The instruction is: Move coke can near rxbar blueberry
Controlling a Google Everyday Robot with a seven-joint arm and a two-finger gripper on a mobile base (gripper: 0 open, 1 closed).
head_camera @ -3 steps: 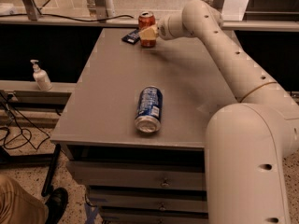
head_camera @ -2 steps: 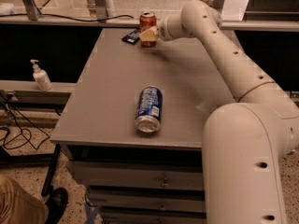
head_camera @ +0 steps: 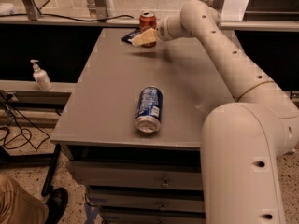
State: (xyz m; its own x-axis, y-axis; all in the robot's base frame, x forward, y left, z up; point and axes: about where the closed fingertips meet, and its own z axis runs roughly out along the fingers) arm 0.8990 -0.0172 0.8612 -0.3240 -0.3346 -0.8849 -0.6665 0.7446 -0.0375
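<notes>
Camera view: a blue and white can (head_camera: 149, 107) is seen lying on its side on the grey table (head_camera: 103, 101), its silver end toward the near edge, and is taken as the reference. Well beyond this can, by the table's far edge, the gripper (head_camera: 143, 38) is found at the end of the white arm (head_camera: 219, 45), which is extended from the right of the reference can. The fingers are seen open in front of the lower body of the coke can (head_camera: 148, 19), which stands upright; only its red upper part and silver top are left uncovered. A shadow is noted on the table beneath the gripper. The rxbar blueberry (head_camera: 128, 35) is found flat on the table just left of the gripper, beyond the reference can, partly covered by the fingertips.

Against the frame of one second ago, the gripper is recorded slightly further left, closer over the rxbar blueberry. The reference can is unchanged. A soap dispenser (head_camera: 41, 76) is noted well to its left, off the table.
</notes>
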